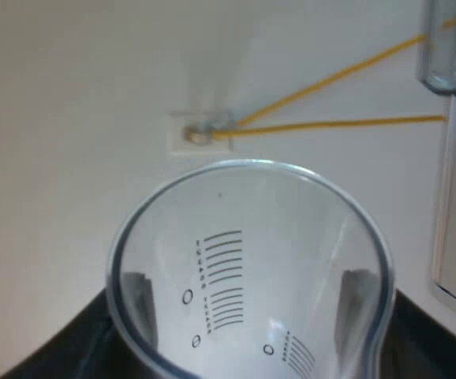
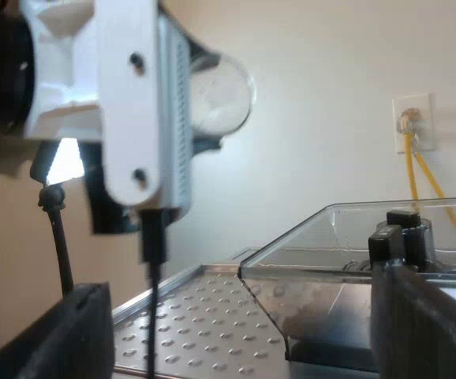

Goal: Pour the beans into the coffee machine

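measuring glass [image 1: 252, 268] aloft near bean hopper [image 2: 354, 237], no beans visible inside | left gripper [image 1: 248, 304] clamped on its sides | right gripper [image 2: 252, 324] gaping wide, empty | risk: tipping short of the hopper scatters beans over machine top [image 2: 204, 324]

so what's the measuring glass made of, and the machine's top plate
The measuring glass: clear and glossy, glass or plastic, cannot tell which; printed marks show through its wall. The machine's top plate: likely metal, silvery matte sheen with pressed dimples.

Empty measuring glass [image 1: 252, 276] gripped between left fingers [image 1: 139, 294], wall socket [image 1: 200, 133], yellow cables [image 1: 330, 122] beyond
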Tool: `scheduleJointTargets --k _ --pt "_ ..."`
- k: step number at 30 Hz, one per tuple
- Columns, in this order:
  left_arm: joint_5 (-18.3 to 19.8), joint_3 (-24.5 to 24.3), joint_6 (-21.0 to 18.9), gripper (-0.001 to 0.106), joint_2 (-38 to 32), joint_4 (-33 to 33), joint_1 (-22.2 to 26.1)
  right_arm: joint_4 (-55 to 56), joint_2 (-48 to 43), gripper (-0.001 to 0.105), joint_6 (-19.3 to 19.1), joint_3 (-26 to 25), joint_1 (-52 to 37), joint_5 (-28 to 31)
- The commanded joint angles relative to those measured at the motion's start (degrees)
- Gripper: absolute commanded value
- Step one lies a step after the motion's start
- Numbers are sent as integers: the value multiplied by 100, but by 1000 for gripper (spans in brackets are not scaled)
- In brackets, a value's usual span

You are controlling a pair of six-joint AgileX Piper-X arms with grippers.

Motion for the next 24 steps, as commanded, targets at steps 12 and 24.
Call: scheduleJointTargets --k 12,24 --pt "512 -32 -2715 16 -947 1572 904 939 -495 69 -260 -64 9 -1104" --pt "2155 118 -4251 4 -1652 2543 2090 2284 -1232 69 -360 -64 9 -1585"
